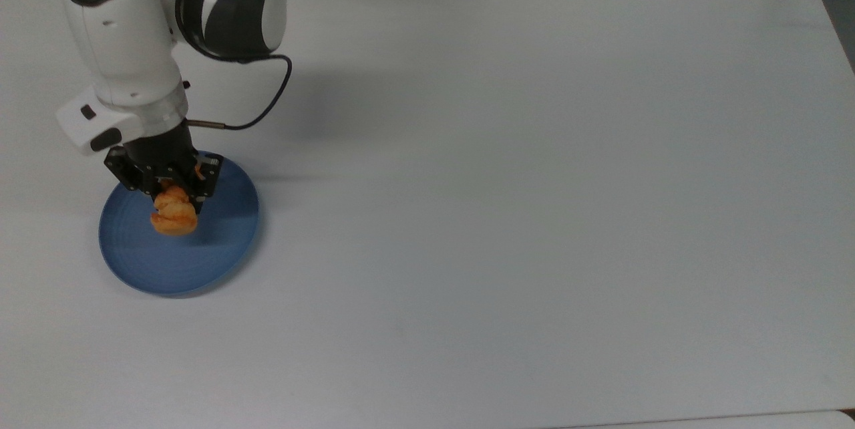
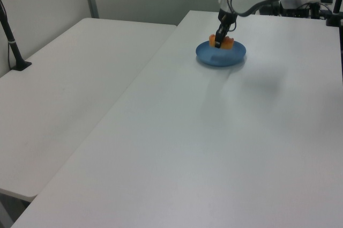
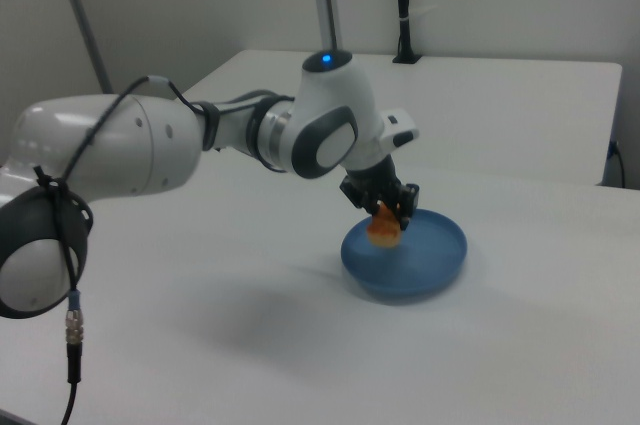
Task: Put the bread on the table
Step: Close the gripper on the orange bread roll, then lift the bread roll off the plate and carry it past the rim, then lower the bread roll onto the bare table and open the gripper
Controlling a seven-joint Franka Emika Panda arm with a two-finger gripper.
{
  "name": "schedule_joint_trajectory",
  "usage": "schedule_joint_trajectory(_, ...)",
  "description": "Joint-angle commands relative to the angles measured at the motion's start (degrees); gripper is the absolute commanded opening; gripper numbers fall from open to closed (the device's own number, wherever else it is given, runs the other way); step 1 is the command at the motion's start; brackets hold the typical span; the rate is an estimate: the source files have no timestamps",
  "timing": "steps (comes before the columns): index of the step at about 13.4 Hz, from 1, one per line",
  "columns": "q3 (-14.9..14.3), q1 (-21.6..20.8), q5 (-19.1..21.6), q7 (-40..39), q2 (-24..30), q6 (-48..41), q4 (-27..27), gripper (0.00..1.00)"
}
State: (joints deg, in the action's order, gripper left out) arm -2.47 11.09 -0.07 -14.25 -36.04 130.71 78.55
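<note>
- Golden-orange bread (image 1: 174, 216), a small braided pastry loaf, is hanging from the gripper (image 1: 167, 192) in the left part of the top view, above the round blue plate (image 1: 220, 242).
- In the right view the bread (image 3: 383, 229) is showing clear of the plate (image 3: 430, 255), with a gap of blue under it; in the left view it (image 2: 227, 43) is sitting above the plate's (image 2: 221, 56) far rim, near the upper middle of the frame.
- The gripper's two black fingers are pressing on the upper end of the loaf from both sides, so the jaws are closed on the bread; the gripper (image 3: 386, 207) is pointing downward, and it (image 2: 219, 36) is doing so in the left view too.
- The white and dark grey Franka arm (image 1: 127, 35) is filling the upper left of the top view, with a blue light glowing on its cap and a black cable (image 1: 267, 101) looping beside the wrist.
- The plate is lying on the white table (image 1: 534, 182), whose broad surface is stretching toward the top view's right.
- A second white tabletop (image 2: 64, 94) is standing at the left view's left, just beside the first.
</note>
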Motion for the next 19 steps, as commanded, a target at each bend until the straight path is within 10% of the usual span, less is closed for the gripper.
schedule_joint_trajectory(1, 0.19, 0.25, 0.16, 0.27, 4.75, -4.4, 1.43, 0.47)
schedule_joint_trajectory(8, 0.1, 2.18, -0.28, -0.43, 17.39, -3.88, 17.4, 0.47)
schedule_joint_trajectory(11, 0.1, 4.9, -2.21, -0.6, 24.77, 3.55, 32.32, 0.48)
schedule_joint_trajectory(19, 0.1, 10.26, -2.39, -9.74, 28.04, 15.62, 48.88, 0.48)
